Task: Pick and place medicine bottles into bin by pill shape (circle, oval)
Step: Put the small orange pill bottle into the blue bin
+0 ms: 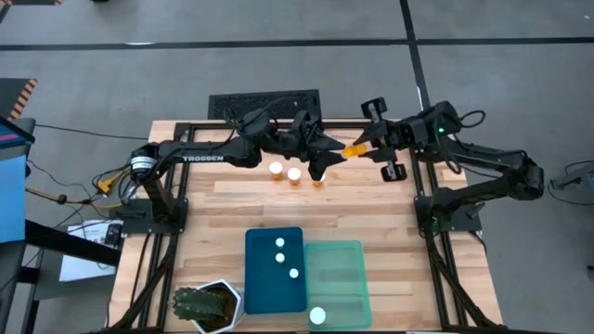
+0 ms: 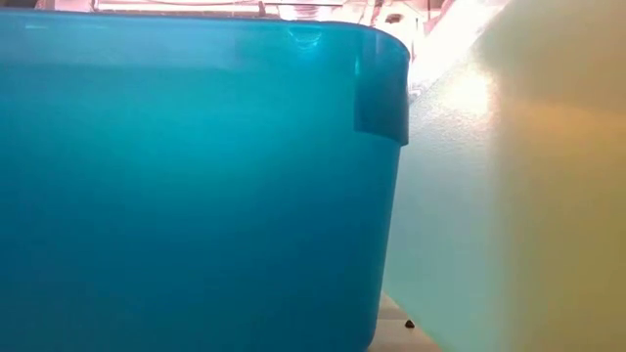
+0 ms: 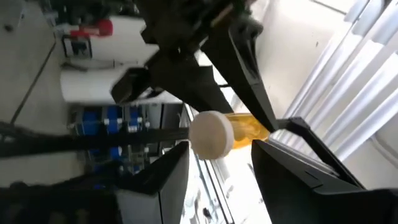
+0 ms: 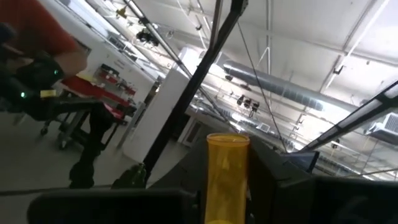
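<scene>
An orange medicine bottle (image 1: 354, 150) with a white cap (image 3: 211, 134) is held in the air above the table's far middle. My right gripper (image 1: 366, 146) is shut on it from the right. My left gripper (image 1: 327, 160) reaches in from the left, open, one finger on each side of the cap end (image 3: 217, 158). Three more bottles (image 1: 277, 169) (image 1: 294, 174) stand upright on the wood below. The dark blue bin (image 1: 251, 269) holds three bottles; the mint green bin (image 1: 348, 269) holds one. My right gripper pinches the bottle's orange body (image 4: 227, 193) between its two fingers at the end away from the cap. The fingers lie along the bottle, coming roughly level from the table's right. The bottle sticks out past the fingertips, lifted clear, cap toward my left gripper. My left gripper stands around the cap; I cannot tell whether a finger touches it.
A spiky green plant in a white pot (image 1: 206, 306) stands at the near left, beside the blue bin. The low view is filled by the blue bin's wall (image 2: 196, 196) and the green bin's wall (image 2: 489, 196). Bare wood lies between the bins and the standing bottles.
</scene>
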Available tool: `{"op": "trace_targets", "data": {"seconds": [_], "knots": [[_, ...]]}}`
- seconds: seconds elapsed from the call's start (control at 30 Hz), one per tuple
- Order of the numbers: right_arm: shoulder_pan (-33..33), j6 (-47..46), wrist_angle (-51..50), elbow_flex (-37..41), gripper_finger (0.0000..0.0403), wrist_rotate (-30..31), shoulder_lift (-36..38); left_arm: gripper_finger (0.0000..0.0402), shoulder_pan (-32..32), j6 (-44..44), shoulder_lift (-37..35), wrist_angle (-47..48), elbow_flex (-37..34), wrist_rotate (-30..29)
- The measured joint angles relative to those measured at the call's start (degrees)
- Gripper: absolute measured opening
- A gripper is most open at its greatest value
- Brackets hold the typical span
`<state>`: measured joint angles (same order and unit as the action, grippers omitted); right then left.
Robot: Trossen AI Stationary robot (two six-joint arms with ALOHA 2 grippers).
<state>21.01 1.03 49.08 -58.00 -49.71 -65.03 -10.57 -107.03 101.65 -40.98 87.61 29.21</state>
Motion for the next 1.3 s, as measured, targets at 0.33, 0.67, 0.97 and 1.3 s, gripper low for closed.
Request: {"op": "trace_targets", "data": {"seconds": [0.33, 0.67, 0.97, 1.3], "knots": [[-1.54, 2.97, 1.66, -0.02, 0.0088, 0.03, -1.89, 0.0167, 0.39, -1.00, 0.00, 0.19, 0.00, 0.08], [-1.90, 6.42, 2.51, -0.02, 0.0088, -1.54, -1.82, 0.0167, 0.47, -0.81, 0.00, -0.10, 0.00, 0.13], [-1.46, 10.02, 2.75, -0.02, 0.0088, -2.59, -1.85, 0.0167, 1.31, -3.17, 0.00, -0.07, 0.00, 3.70], [-3.06, 11.41, 2.58, -0.02, 0.0088, -4.99, -2.69, 0.0167, 0.87, -3.62, 0.74, 0.52, 0.00, 3.24]]}}
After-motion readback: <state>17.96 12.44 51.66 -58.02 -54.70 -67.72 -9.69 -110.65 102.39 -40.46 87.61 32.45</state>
